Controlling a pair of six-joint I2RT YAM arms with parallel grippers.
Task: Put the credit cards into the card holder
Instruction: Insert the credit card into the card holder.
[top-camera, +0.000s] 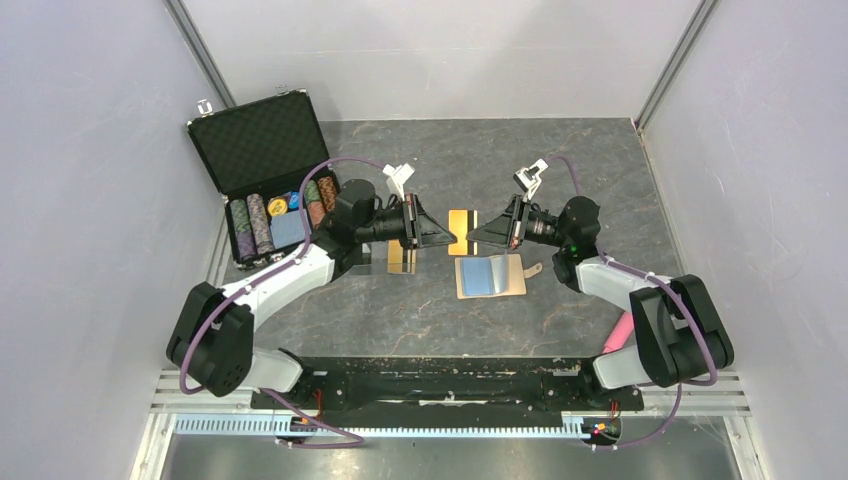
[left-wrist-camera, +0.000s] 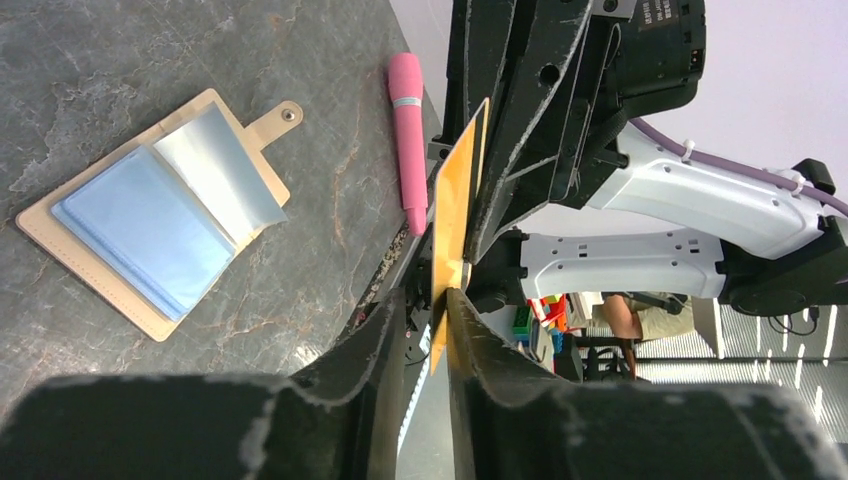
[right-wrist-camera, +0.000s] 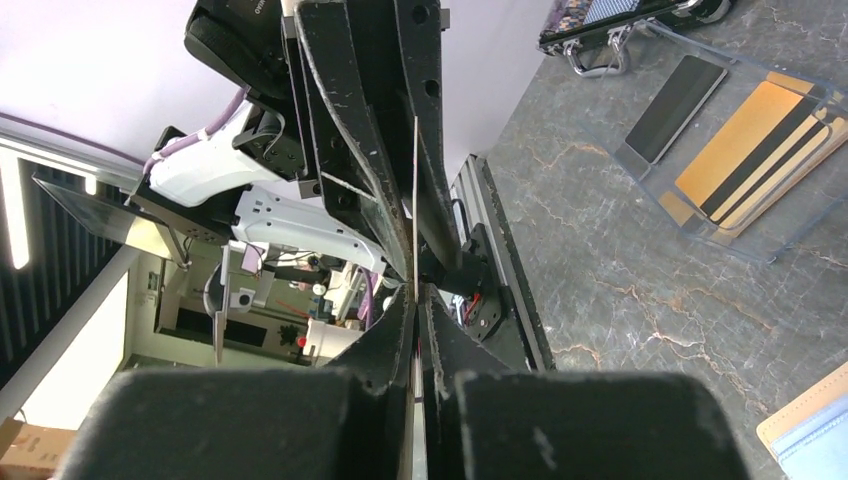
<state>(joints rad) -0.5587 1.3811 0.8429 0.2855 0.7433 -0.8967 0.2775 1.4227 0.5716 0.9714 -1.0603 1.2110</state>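
Grey marbled tabletop (top-camera: 420, 310): thin gold-orange rectangular credit card (top-camera: 461, 232) held aloft at centre.
One long edge is pinched by the right gripper; the left gripper's jaws stand slightly open around the other. Face up, long axis running away from the bases. The flat tan leather-like card holder (top-camera: 490, 276), blue-lined, lies open just nearside, snap tab (top-camera: 533, 268) pointing right.

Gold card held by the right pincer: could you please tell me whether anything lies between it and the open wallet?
Nothing visible does. The gold card is held in the air by the right pincer, just behind the open wallet. The pink pen lies well aside.
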